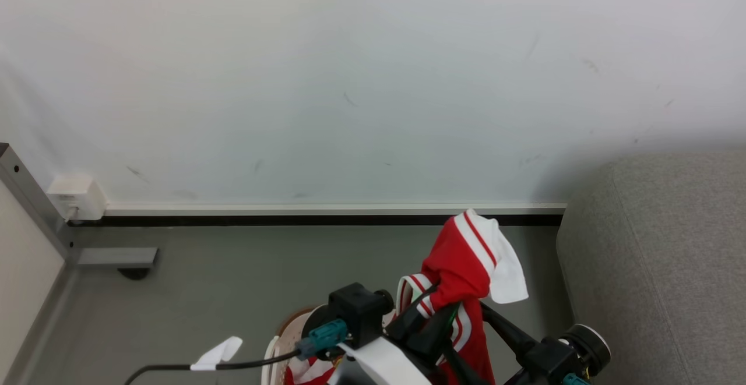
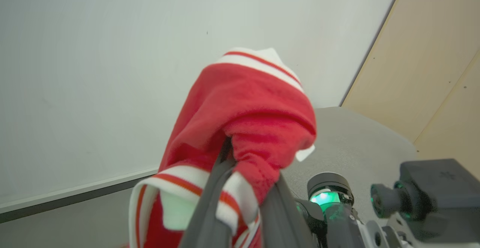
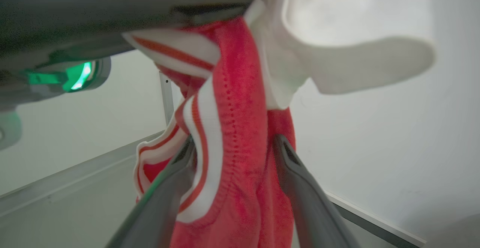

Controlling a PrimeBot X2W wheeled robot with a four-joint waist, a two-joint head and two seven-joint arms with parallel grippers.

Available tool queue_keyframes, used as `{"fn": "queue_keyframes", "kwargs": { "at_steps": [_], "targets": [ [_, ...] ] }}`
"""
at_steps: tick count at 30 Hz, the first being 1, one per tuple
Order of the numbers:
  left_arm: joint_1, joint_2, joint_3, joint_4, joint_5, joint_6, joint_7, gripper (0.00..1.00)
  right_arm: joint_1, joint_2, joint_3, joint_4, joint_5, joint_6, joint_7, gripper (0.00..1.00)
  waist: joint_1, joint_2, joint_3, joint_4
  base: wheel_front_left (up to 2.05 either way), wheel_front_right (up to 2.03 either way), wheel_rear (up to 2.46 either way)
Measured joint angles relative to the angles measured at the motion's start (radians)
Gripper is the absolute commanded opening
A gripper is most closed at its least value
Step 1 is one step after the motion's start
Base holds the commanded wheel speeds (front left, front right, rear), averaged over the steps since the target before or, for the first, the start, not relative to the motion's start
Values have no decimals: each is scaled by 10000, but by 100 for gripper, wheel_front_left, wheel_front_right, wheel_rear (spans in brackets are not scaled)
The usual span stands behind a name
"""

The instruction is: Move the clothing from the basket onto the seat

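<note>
Head view: you see a red jersey (image 1: 460,268) with white striped trim raised in the air, above the basket (image 1: 291,320) and just left of the seat (image 1: 658,257).
Left tool (image 2: 249,165): pressed together on a bunched fold of the red jersey; the cloth drapes over and past its tips.
Right tool (image 3: 234,143): spread wide, with the hanging jersey running down between its two fingers (image 3: 300,180); you cannot really tell whether either finger presses the cloth.
Basket: on the floor (image 1: 233,280) near the view's bottom edge, mostly hidden by your arms; more red and white cloth lies inside it.
Seat: grey, along the floor's right edge, its back end against the wall (image 1: 349,82).
Jersey to seat: near, not touching.
</note>
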Motion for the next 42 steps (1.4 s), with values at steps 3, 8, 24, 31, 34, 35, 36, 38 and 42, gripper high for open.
{"fn": "queue_keyframes", "kwargs": {
  "at_steps": [3, 8, 24, 31, 34, 35, 36, 38, 42],
  "targets": [
    [-90, -2, -203, -90, -159, 82, 61, 0, -18, 46, -10, 136, 222, 0, 0, 100, 0, 0, -26, -16, 0, 0, 0],
    [-96, -6, -385, -79, -336, 192, 92, 0, -20, 73, -84, 263, 629, 0, 2, 0, -1, 0, -39, -53, 0, 0, 0],
    [-145, 255, -79, 1649, -299, 612, -267, 100, 652, -627, -1524, -1342, 2105, 0, 8, 0, 0, 0, 8, -424, 0, 0, 0],
    [-155, 276, -219, 2201, -245, 606, -451, 100, 982, -1066, -2510, -1852, 2355, 0, 4, 0, 0, 0, 140, -943, 0, 0, 0],
    [-195, 288, -259, 2341, -232, 596, -543, 100, 1038, -1166, -2880, -1994, 2368, 0, 6, 0, 0, 0, 229, -1257, 0, 0, 0],
    [-223, 290, -272, 2380, -232, 593, -558, 100, 1044, -1200, -2980, -2029, 2374, 0, 4, 0, 0, 0, 258, -1370, 0, 0, 0],
    [-242, 286, -282, 2418, -232, 594, -612, 100, 1056, -1220, -3103, -2069, 2397, 0, 4, 0, -1, 0, 288, -1491, 0, 0, 0],
    [-286, 280, -265, 2474, -232, 593, -696, 100, 1093, -1256, -3214, -2159, 2466, 0, 4, 0, 0, 0, 346, -1729, 0, 0, 0],
    [-427, 265, -309, 2554, -232, 545, -767, 100, 1111, -1386, -3367, -2251, 2447, 0, 6, 0, 0, 0, 463, -2226, 0, 0, 0]
  ]
}}
